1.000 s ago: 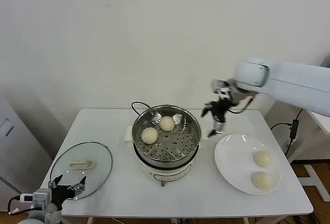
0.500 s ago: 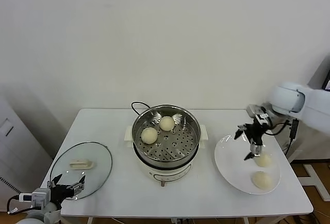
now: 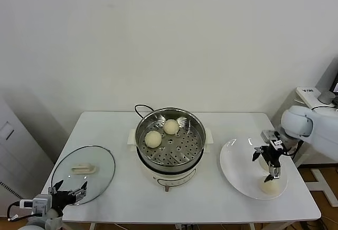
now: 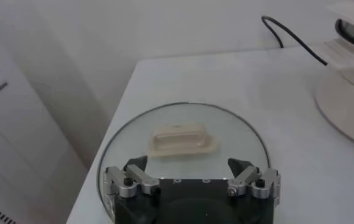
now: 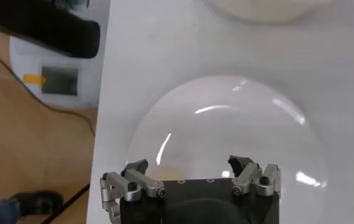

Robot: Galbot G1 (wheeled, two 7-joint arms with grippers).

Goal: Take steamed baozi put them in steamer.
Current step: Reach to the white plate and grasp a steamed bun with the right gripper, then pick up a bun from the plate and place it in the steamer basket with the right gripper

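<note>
The steel steamer (image 3: 170, 162) stands mid-table on its cream base and holds two baozi (image 3: 153, 138) (image 3: 170, 127). To its right, a white plate (image 3: 240, 166) carries two baozi, one of them (image 3: 269, 186) near its front edge. My right gripper (image 3: 266, 167) hangs open low over the plate, just behind that bun, and partly covers the other one. In the right wrist view the gripper (image 5: 189, 165) is spread over the plate (image 5: 225, 115), with a cream patch of baozi (image 5: 167, 171) between its jaws. My left gripper (image 3: 68, 190) (image 4: 189, 165) rests open at the table's front left.
A round glass lid (image 3: 84, 172) (image 4: 183, 122) with a cream handle (image 4: 181, 139) lies flat at the front left, right before the left gripper. A black cord (image 3: 141, 109) loops behind the steamer. The table's right edge and the floor lie just past the plate.
My right arm swung from beside the steamer's right rim out over the plate and came down low above the buns, staying open. The left arm stayed put.
</note>
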